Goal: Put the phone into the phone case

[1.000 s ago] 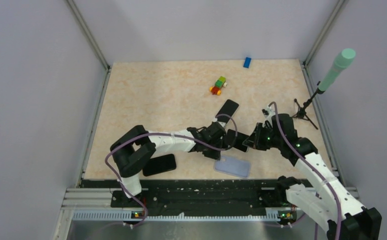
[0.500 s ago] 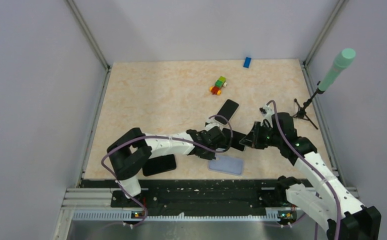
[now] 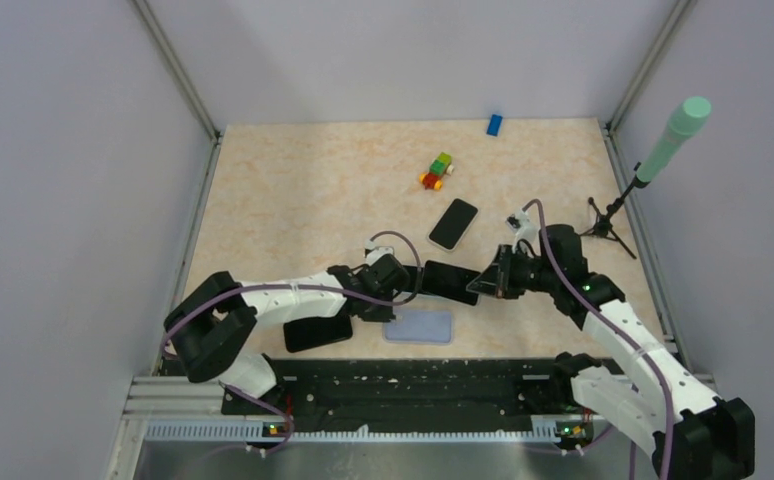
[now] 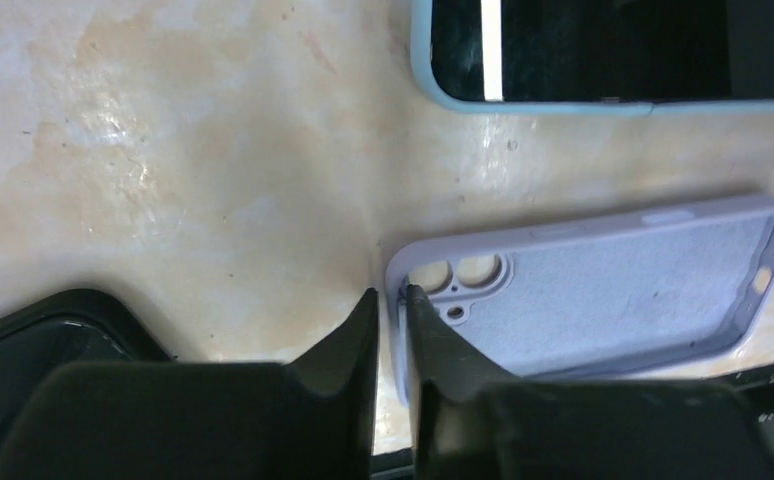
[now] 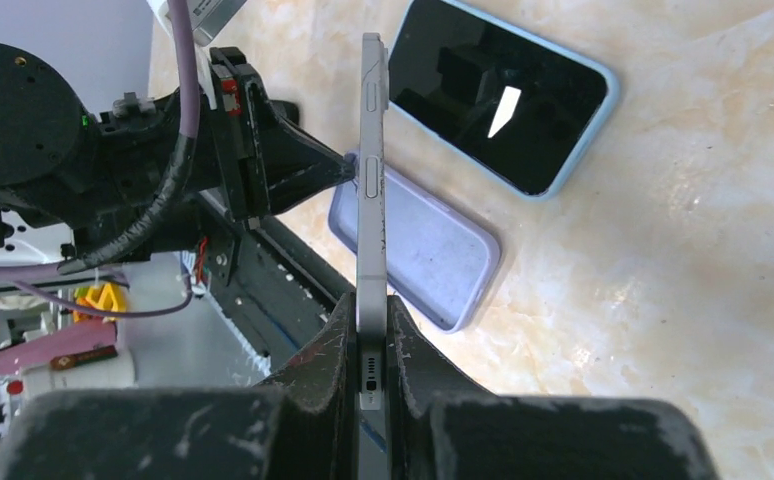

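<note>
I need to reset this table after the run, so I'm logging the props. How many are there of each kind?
Phones: 4 (held phone, phone in light blue case, black phone, phone near the multicoloured block toy)
Empty phone cases: 1 (lavender case)
Block toys: 2 (blue block, multicoloured block toy)
Microphones on a stand: 1 (green microphone)
Total: 8

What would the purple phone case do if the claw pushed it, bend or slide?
Probably bend a bit: the purple phone case looks thin and rubbery, and the left claw pinches just its rim. It likely slides easily, since the table looks glossy. It lies flat, so it shouldn't roll or tip.
</note>
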### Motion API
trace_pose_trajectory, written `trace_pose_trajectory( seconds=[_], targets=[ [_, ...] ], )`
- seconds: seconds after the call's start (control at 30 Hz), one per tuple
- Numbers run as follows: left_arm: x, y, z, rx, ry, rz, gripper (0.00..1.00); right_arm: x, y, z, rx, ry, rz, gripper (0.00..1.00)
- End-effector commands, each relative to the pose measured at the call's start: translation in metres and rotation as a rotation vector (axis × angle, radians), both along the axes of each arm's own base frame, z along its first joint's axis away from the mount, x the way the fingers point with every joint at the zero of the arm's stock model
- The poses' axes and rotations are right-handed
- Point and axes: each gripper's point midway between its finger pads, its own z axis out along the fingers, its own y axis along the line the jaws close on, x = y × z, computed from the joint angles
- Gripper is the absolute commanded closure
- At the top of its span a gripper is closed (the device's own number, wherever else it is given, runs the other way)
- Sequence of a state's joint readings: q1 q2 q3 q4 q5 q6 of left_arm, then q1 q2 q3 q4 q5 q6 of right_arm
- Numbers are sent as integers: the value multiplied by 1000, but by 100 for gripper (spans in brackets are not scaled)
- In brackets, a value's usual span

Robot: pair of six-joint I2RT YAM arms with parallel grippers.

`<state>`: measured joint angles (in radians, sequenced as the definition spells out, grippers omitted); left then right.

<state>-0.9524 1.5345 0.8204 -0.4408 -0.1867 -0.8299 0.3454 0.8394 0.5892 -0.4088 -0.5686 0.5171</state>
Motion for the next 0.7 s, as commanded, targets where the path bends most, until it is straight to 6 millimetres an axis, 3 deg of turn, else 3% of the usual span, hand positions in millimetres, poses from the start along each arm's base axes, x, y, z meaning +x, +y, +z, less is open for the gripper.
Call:
trace_pose_trajectory(
  seconds=[0.0, 0.13, 0.5, 0.67],
  targets=[
    [-4, -6, 12, -116, -4, 6, 75, 2, 15, 20, 93, -65, 74, 100],
    [-3, -6, 19, -225, 9, 22, 60, -2, 17, 16, 107, -39, 95, 100],
    [-4, 17, 41, -569, 29, 73, 51, -18, 29, -7, 174, 79, 155, 100],
    [-4, 25, 51, -699, 9, 82, 50, -30, 46, -19, 202, 124, 188, 100]
  ],
)
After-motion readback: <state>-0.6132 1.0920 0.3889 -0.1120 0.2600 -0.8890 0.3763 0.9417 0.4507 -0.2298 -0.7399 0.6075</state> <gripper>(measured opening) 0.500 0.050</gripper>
